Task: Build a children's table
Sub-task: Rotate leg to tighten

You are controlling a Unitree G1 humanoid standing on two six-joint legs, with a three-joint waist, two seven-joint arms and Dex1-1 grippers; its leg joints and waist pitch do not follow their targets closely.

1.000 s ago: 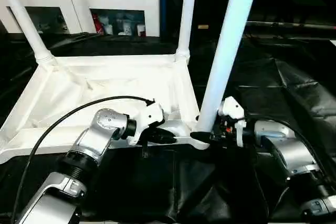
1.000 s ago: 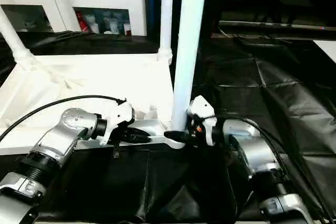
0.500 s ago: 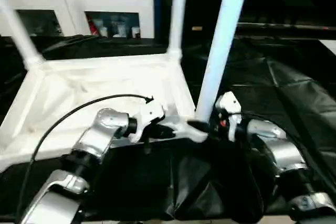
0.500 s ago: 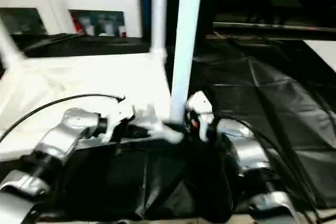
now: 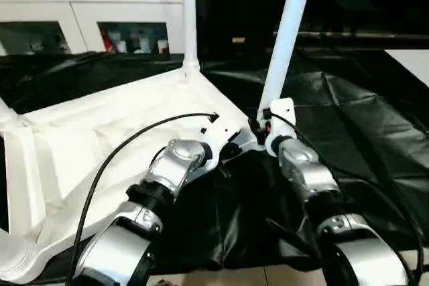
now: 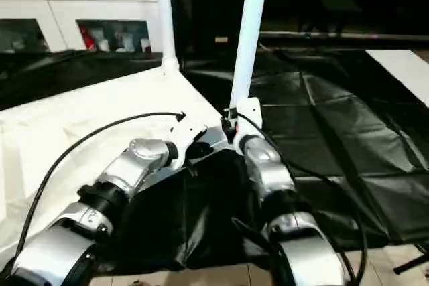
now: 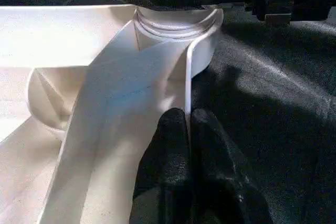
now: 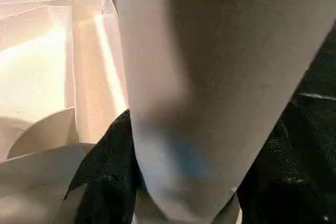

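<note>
The work table (image 5: 375,132), draped in black, spread across the scene, with a white glass-door cabinet (image 5: 87,21) behind it at eleven o'clock. On the black cover lay the children's table top (image 5: 80,138), upside down, its ribbed underside facing up and taking up the left half from nine o'clock in to the centre. A far leg (image 5: 188,11) stood upright in the corner socket at twelve o'clock. A near leg (image 5: 287,28) rose with a slight lean from the socket just right of centre, towards one o'clock.

The right gripper (image 5: 257,125) sat at the foot of that near leg; in the right wrist view its black fingers (image 8: 105,177) lay on either side of the tube, closed about it. The left gripper (image 5: 228,153), just left of the same corner, had its fingertips (image 7: 173,135) pinched together on the thin rim of the top beside the socket.
</note>
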